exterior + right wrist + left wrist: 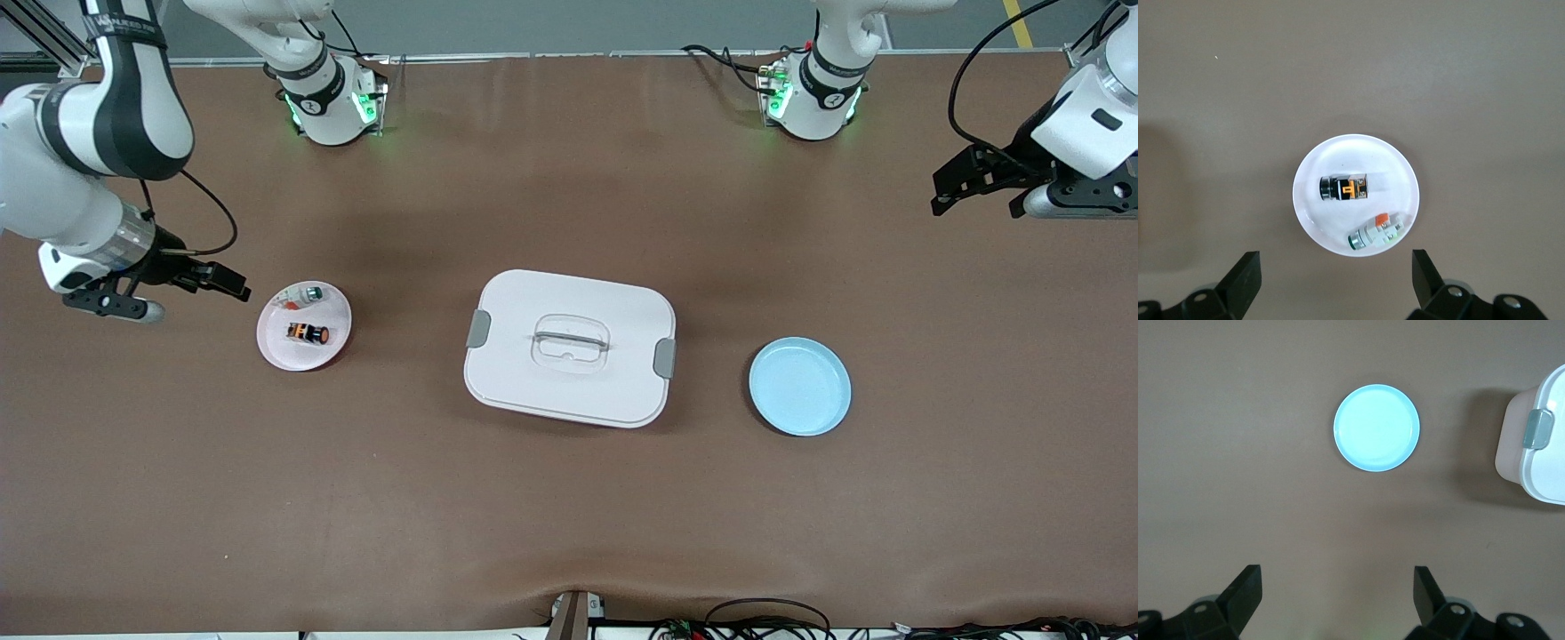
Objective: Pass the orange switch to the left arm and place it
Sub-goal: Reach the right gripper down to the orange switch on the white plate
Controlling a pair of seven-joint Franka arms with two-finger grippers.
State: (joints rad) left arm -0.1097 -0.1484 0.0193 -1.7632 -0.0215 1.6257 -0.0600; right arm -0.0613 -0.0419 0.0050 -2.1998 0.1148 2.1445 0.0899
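Both arms raised and apart: right gripper (191,289) hanging at nine o'clock with jaws spread wide, holding nothing; left gripper (978,191) up at two o'clock, jaws likewise spread, bare.

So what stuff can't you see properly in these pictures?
- Inside the box: hidden by its shut lid, every view.
- Box in the left wrist view: cut off by the picture's edge.
- Orange switch: markings too small to read.
- Left gripper: its arm runs off the front view's edge.

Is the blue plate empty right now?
Empty. The blue plate shows only bare surface; the orange switch lies on the pink plate.
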